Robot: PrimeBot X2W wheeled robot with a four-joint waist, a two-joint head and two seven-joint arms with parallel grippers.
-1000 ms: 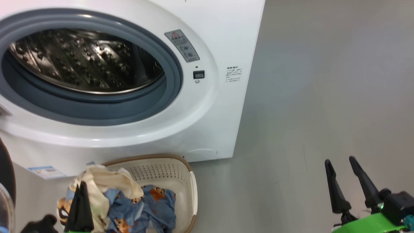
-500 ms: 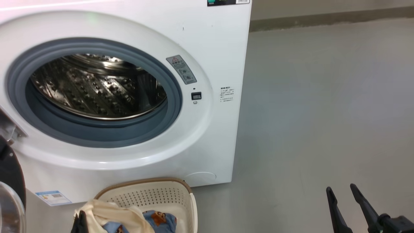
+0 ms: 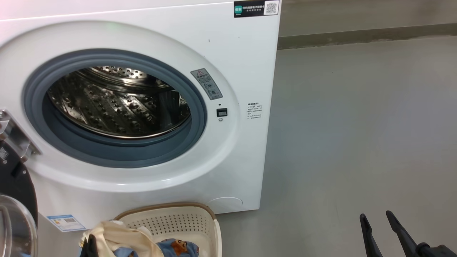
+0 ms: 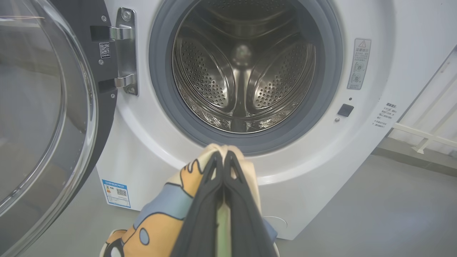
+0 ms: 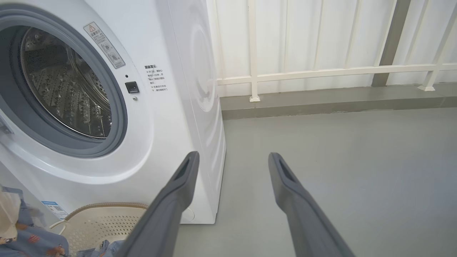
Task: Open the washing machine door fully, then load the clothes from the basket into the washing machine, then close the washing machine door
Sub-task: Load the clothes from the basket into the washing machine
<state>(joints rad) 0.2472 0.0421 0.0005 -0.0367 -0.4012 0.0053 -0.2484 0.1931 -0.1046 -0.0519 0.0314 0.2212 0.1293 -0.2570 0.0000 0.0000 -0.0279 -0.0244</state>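
Left wrist view puts your left gripper (image 4: 224, 157) at six o'clock, its fingers pressed together on a fold of the clothes (image 4: 171, 210): cream-yellow cloth with a cartoon print and a blue patch. That fold hangs just in front of the washing machine (image 4: 321, 171), below the lower lip of the grey gasket (image 4: 164, 89). The steel drum (image 4: 242, 71) sits at twelve o'clock. The door (image 4: 43, 107) stands swung open at nine o'clock on its metal hinge (image 4: 125, 50), and you look through its clear glass bowl.

Turn to the head view and you find the basket (image 3: 171, 217) at six o'clock, on the floor (image 3: 357, 125) just in front of the washing machine's base. Cream and blue cloth lies in its left half. Your right gripper (image 3: 375, 215) is at five o'clock, over the grey floor and well apart from the washing machine. The right wrist view shows its fingers spread wide above that floor, with the basket at seven o'clock.
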